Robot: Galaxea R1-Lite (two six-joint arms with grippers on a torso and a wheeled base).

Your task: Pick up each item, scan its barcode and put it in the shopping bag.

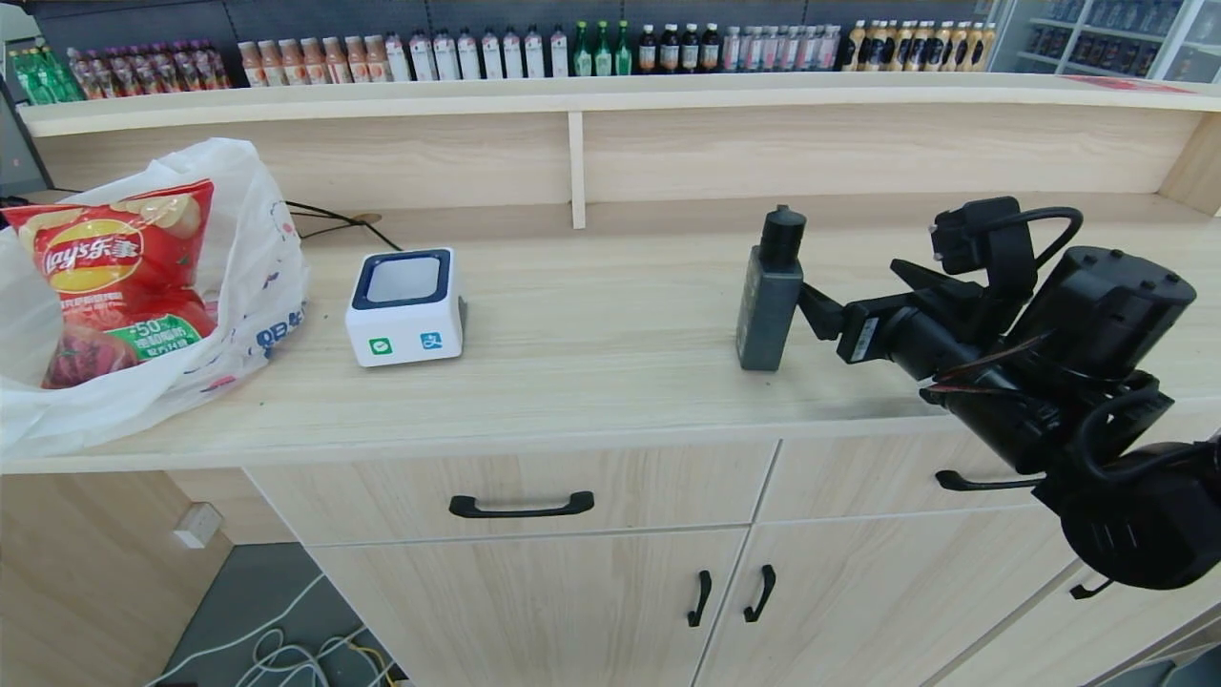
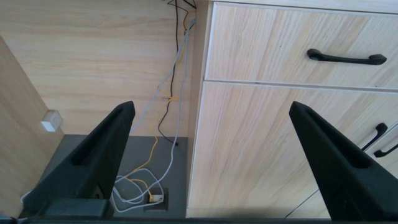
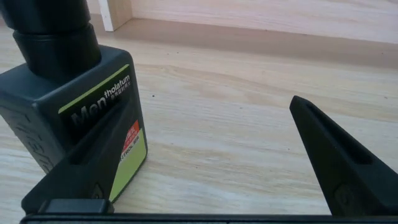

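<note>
1. The left gripper (image 2: 211,106) hangs low in front of the cabinet (image 2: 261,143) and points nearly level. Its jaws are wide apart and hold nothing. Loose cables (image 2: 146,186) lie on the floor below it.
2. The right arm comes in from the right, over the front edge of the counter (image 1: 591,372), with its forearm roughly level.
3. The right gripper (image 1: 811,310) is at the bottle's side, high on the body. Its jaws are apart and not clamped. In the right wrist view the bottle (image 3: 74,106) sits at one finger (image 3: 68,186), off to the side of the gap rather than centred in it. I cannot tell whether they touch.
4. The bottle (image 1: 768,296) is dark grey with a black cap. It stands upright on the counter, right of centre and set back from the front edge.
5. A bare stretch of counter lies between the bottle and the scanner (image 1: 405,305), a white cube with its window facing up.
6. The bag (image 1: 262,277) is white plastic. It is slumped open at the counter's left end, just beside the scanner. A red pack of chips (image 1: 114,277) is inside, leaning, with its top sticking out of the mouth.
7. A raised ledge (image 1: 572,95) runs along the back of the counter. A row of drinks (image 1: 572,48) stands behind it.
</note>
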